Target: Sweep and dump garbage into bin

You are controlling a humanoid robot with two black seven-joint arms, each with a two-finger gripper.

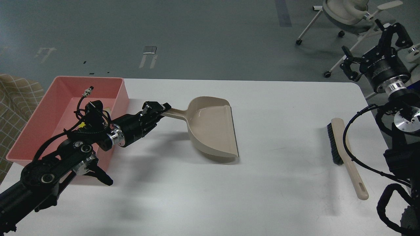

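The pink bin (55,98) stands at the table's left edge. The garbage is hidden behind my left arm, which crosses the bin. My left gripper (157,110) is shut on the handle of the beige dustpan (212,131). The dustpan sits low on the white table to the right of the bin, its open lip facing right and its front edge touching the table or just above it. The pan looks empty. My right gripper (372,47) is raised off the table's far right corner, open and empty.
The beige brush (344,154) with black bristles lies on the table at the right, handle toward me. A white office chair (347,16) stands on the floor behind the far right corner. A checked cloth (16,98) lies left of the bin.
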